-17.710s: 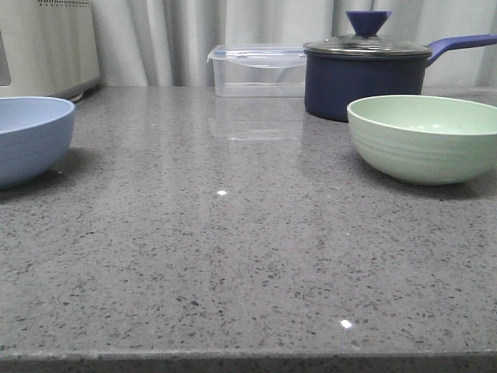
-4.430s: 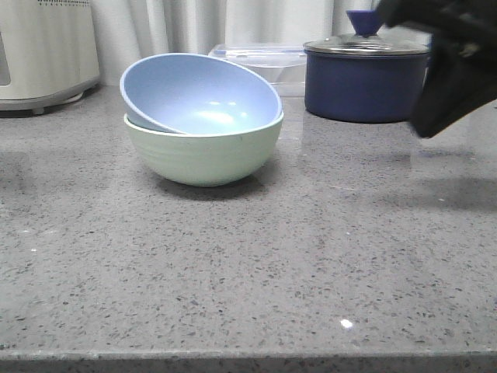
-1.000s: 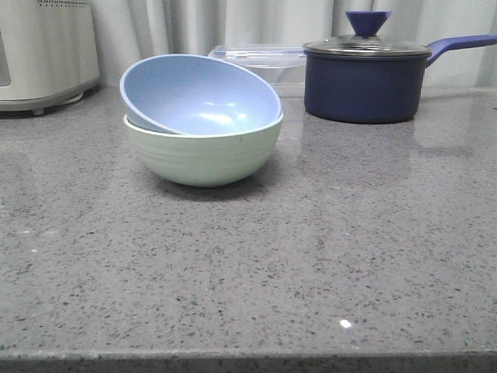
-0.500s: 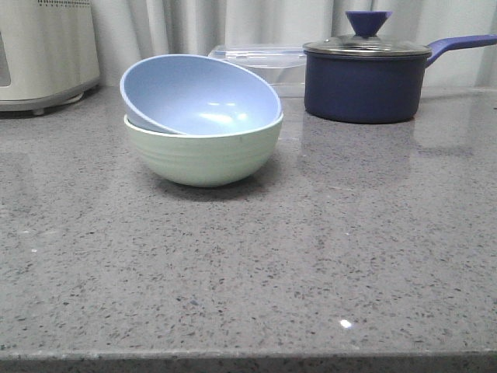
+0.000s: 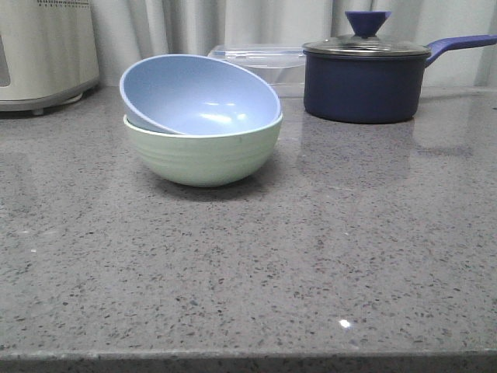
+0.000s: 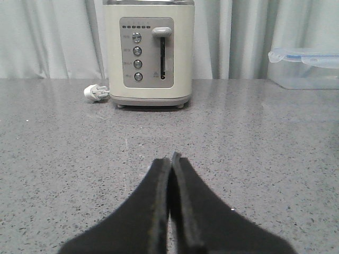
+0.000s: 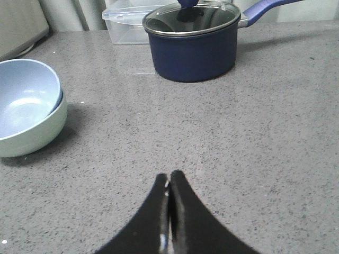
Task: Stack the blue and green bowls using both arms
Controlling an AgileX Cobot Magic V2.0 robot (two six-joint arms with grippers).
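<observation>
Far left, back of the grey speckled table [image 5: 256, 264]: cream toaster [image 5: 46, 50], white plug [image 6: 95, 92] lying beside it. Left hand [image 6: 170, 164] clenched, fingers pressed together, holding nothing, low over bare table facing the toaster. Left of centre: green bowl [image 5: 203, 155] upright on the table, blue bowl [image 5: 198, 97] nested inside it, tilted, left rim raised, opening toward the camera. Behind the bowls: clear plastic container [image 5: 260, 62] with lid. Right rear: dark navy pot [image 5: 361, 81], glass lid, handle pointing right. Right hand [image 7: 169, 180] clenched too, empty, over open table, well apart from the bowls and the pot.
</observation>
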